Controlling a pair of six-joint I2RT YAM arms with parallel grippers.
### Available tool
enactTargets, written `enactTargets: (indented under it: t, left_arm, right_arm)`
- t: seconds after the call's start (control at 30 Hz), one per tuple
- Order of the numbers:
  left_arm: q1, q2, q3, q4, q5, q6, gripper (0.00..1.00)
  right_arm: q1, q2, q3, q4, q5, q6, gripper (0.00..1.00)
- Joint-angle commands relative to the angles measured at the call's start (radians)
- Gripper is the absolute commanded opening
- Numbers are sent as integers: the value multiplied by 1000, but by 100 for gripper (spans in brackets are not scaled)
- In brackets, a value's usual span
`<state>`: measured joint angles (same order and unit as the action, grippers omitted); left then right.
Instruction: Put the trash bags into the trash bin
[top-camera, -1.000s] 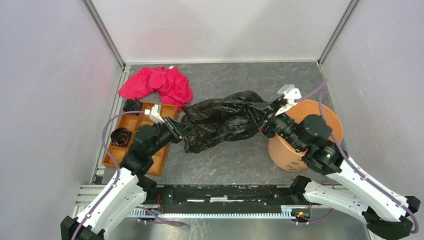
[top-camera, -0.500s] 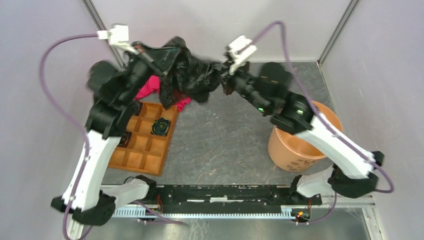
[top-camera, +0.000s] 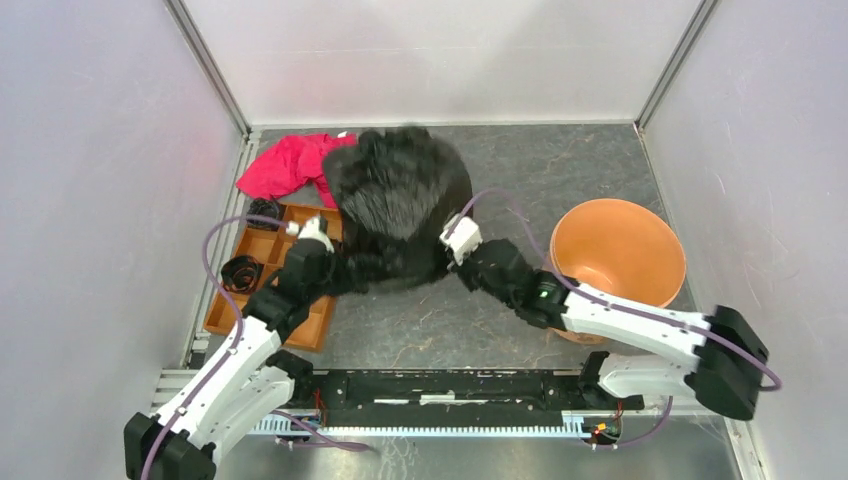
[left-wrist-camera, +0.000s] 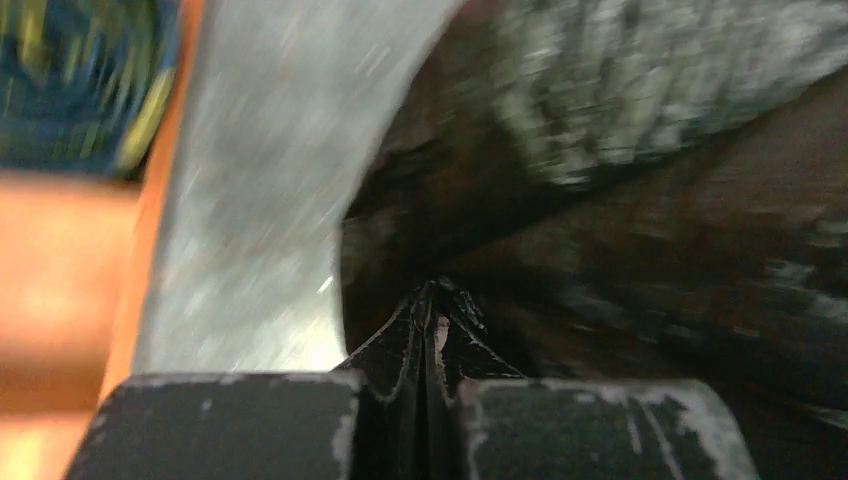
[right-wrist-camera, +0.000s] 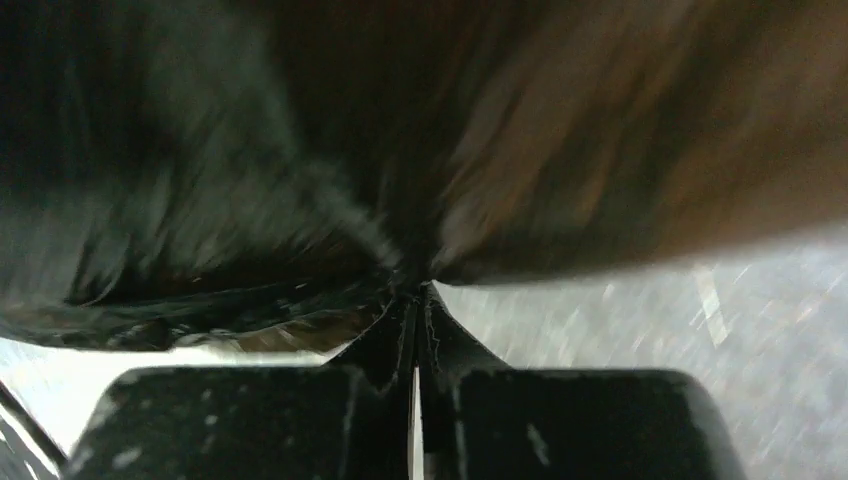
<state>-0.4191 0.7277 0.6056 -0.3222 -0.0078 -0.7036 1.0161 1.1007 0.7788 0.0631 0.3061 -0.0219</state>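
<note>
Over grey table, left gripper and right gripper clamp black bag.

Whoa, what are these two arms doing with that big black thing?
Each arm has its jaws clamped on a black trash bag, which is ballooned out between them near the table's middle. The orange bin stands off to the right with nothing visible inside, so the bag is not in it yet.

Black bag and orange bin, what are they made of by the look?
The bag: probably thin plastic film, black, slightly glossy; it balloons and pinches into a fine crinkled pleat. The bin: looks like moulded plastic, matte terracotta-orange, smooth rim, even walls.
</note>
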Motion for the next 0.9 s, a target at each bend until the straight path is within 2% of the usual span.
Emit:
enactTargets:
  t: [0.0, 0.07, 0.2, 0.23, 0.3, 0.43, 0.6, 0.7, 0.87]
  left_arm:
    - [1, -94, 4, -119, -12, -49, 2]
    - [1, -98, 85, -90, 31, -15, 2]
    - [2, -45, 372, -109, 94, 83, 2]
    - [1, -37, 457, -114, 105, 103, 2]
    - [1, -48, 521, -108, 96, 114, 2]
    - [2, -106, 447, -99, 42, 92, 2]
    - [0, -124, 341, -198, 62, 78, 2]
    - [2, -153, 360, -212, 83, 94, 2]
    - [1, -141, 472, -195, 108, 121, 2]
  right_arm:
    - [3, 10, 7, -61, -65, 74, 0]
    - [3, -16, 69, -101, -58, 60, 0]
    - [2, -82, 258, -187, -79, 37, 0]
    - [2, -102, 283, -195, -97, 37, 1]
    - [2, -160, 289, -175, -123, 43, 0]
    - [3, -276, 143, -92, -88, 76, 1]
    - [2, -285, 30, -166, -9, 170, 1]
    - [2, -297, 10, -169, -36, 209, 1]
    - [4, -291, 47, -168, -106, 264, 1]
